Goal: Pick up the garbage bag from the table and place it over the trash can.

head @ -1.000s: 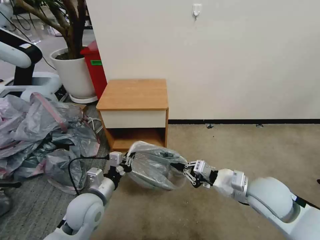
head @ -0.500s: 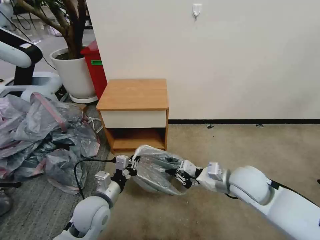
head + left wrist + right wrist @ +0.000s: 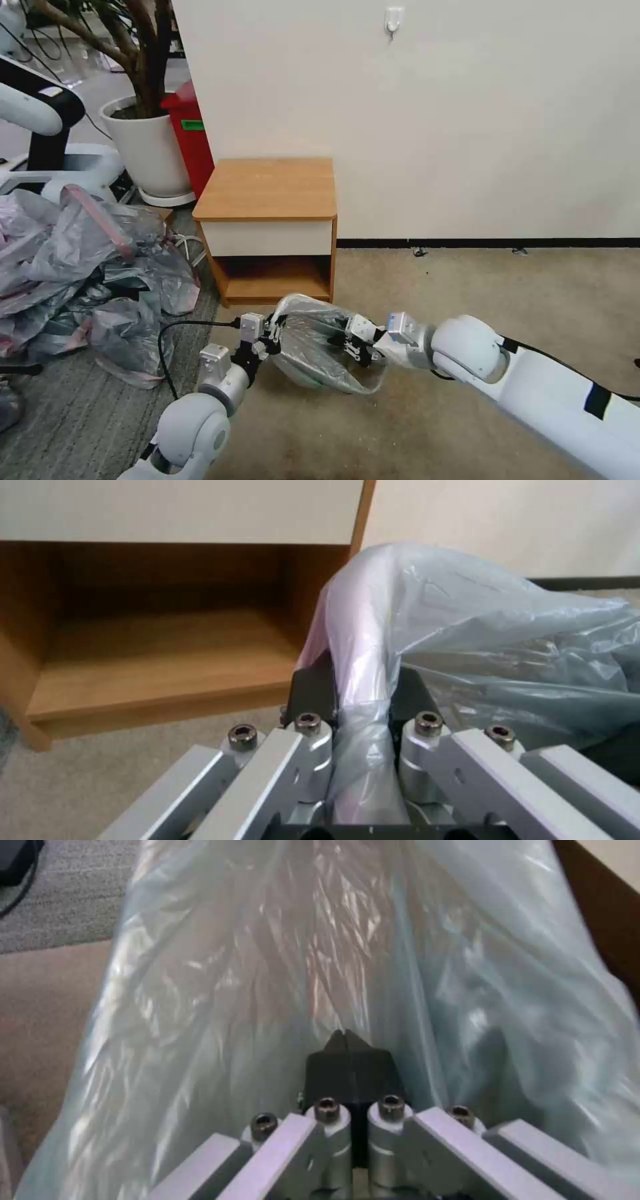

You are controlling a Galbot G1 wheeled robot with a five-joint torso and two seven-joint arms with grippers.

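Both arms have come down over the last second, carrying the stretched garbage bag a little lower in the head view. At far left, a heap of grey and pink bags sprawls over grey carpet, behind it a white plant pot and a red bin. Moving right, the left gripper clamps the bag's pink rim band, its fingers pinching a gathered fold of plastic in the left wrist view. The bag hangs open from the left gripper, above the beige carpet just in front of the table's lower shelf; whether it touches the floor cannot be told. On its other side, the right gripper is shut inside the open bag, its fingers pressed tight together against the film in the right wrist view. A cream wall with a small white hook and dark baseboard closes the scene behind.
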